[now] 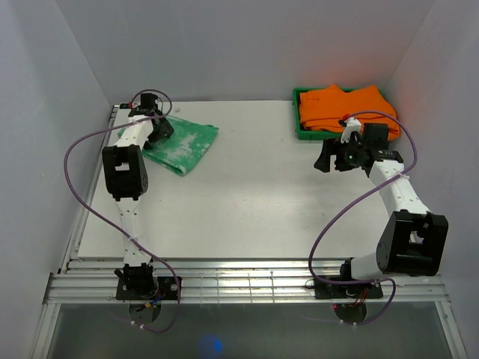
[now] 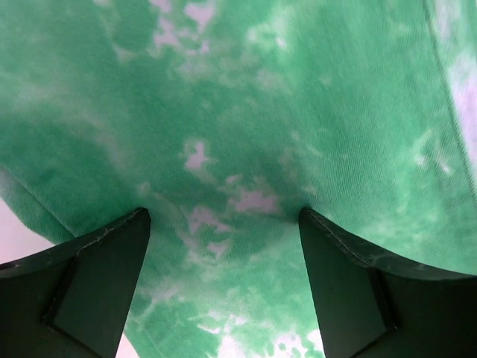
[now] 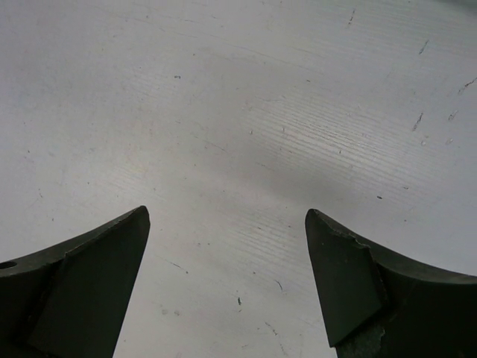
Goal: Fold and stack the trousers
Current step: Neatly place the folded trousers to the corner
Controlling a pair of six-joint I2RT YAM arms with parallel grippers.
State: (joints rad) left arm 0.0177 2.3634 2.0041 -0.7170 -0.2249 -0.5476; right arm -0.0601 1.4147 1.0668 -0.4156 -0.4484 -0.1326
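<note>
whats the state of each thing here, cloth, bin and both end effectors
trousers, folded, lying on the table
orange garments, folded, piled in the bin
green bin, full, upright at the far right
left end effector, open, close over the trousers, nothing gripped
right end effector, open, empty, over the table

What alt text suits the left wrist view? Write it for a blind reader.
Green trousers with white tie-dye blotches fill the frame, close under the left gripper, whose two dark fingers stand wide apart. A sliver of table shows at lower left.
</note>
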